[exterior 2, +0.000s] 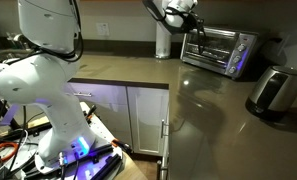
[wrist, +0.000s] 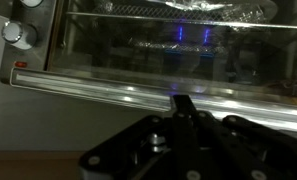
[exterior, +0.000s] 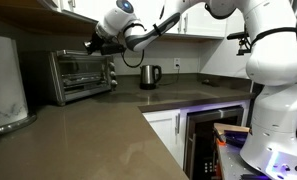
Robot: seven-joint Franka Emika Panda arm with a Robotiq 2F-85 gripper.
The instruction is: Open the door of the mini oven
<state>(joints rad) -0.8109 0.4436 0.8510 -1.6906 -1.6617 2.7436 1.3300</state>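
Note:
The silver mini oven (exterior: 58, 80) stands on the counter against the wall and shows in both exterior views (exterior 2: 246, 55). Its glass door (exterior: 83, 72) (exterior 2: 210, 45) looks closed. In the wrist view the door glass (wrist: 158, 50) fills the top, with the rack behind it and the handle bar (wrist: 108, 90) running across. My gripper (exterior: 92, 45) (exterior 2: 195, 27) is at the door's top edge. In the wrist view its fingers (wrist: 183, 100) are together, and their tip touches the handle bar without gripping it.
The control knobs (wrist: 21, 32) show at the upper left of the wrist view. A steel kettle (exterior: 150, 75) (exterior 2: 276, 90) stands on the counter beside the oven. A dark built-in appliance (exterior: 203, 140) sits under the counter. Wall cabinets hang above the oven.

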